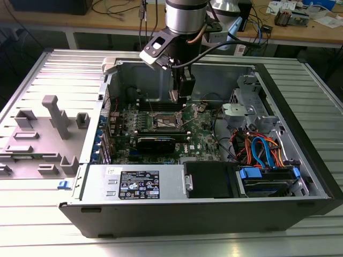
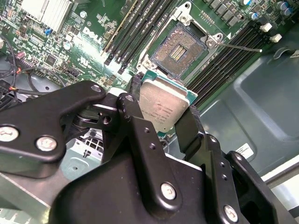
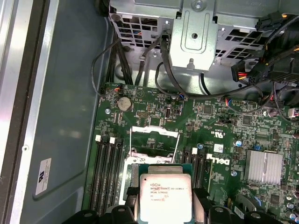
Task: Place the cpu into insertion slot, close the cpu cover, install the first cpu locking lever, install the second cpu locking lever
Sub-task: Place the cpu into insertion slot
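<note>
Near surface: ribbed grey metal table [image 1: 316, 96].
Far side: wooden workbench [image 1: 53, 22], loose cables [image 1: 112, 8] on top.
Light: even.

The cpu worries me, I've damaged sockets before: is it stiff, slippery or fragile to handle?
The cpu is probably stiff: flat metal lid on a thin board. Its smooth edges, pinched by the gripper, might slip. Dropped askew, it could harm the fine contacts in the open insertion slot.

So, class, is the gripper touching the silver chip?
Touching. In the second wrist view, the gripper has its fingers pressed against opposite edges of the chip, with no gap on either side.
</note>
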`<move>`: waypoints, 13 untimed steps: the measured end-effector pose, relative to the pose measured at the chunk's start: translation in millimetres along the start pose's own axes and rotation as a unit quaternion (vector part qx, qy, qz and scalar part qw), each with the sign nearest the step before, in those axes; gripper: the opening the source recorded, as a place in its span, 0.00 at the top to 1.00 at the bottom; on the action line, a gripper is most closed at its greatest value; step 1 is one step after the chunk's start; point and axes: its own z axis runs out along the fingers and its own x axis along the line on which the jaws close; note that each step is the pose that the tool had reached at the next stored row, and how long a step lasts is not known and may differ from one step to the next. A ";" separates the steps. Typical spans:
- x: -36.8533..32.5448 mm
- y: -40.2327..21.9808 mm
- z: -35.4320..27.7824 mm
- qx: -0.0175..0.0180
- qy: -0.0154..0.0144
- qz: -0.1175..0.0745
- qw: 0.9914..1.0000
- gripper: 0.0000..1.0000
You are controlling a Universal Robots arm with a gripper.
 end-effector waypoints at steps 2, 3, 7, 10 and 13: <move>0.0 0.0 0.0 0.000 0.000 0.001 1.000 0.46; 0.0 0.0 0.0 0.000 0.000 0.003 1.000 0.46; 0.1 0.0 0.4 0.000 -0.001 0.020 1.000 0.46; 0.1 0.0 1.4 0.000 -0.002 0.045 0.999 0.46; 0.3 -0.8 3.4 0.000 -0.002 0.063 0.998 0.46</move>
